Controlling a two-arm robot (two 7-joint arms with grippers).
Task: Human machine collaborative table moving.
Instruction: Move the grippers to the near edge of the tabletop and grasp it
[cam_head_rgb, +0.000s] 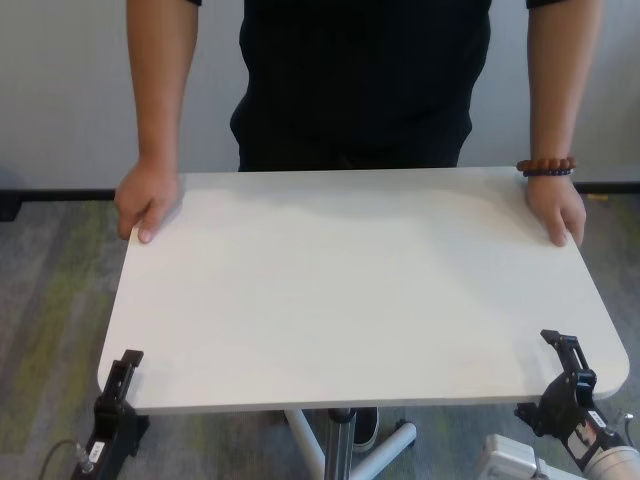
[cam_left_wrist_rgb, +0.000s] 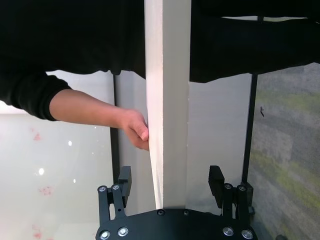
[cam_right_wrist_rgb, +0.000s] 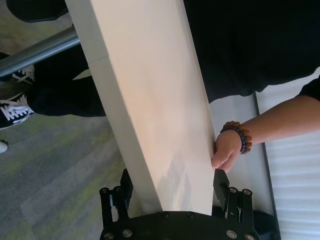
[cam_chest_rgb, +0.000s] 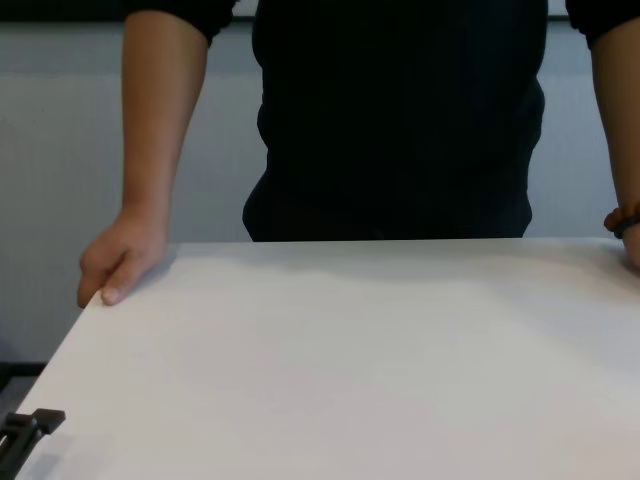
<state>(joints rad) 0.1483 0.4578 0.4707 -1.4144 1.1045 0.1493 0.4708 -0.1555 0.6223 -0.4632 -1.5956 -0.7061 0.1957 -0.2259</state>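
Two black two-finger grippers, left (cam_head_rgb: 126, 367) and right (cam_head_rgb: 566, 352), straddle the big white rectangular table's (cam_head_rgb: 360, 290) near edge, jaws released; they should clench evenly before the black-shirted human (cam_head_rgb: 365, 80) pulls.

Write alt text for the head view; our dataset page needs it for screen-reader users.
A person in black grips the far corners of a white table with both hands, while the left gripper and right gripper straddle its near corners, fingers open around the edge.
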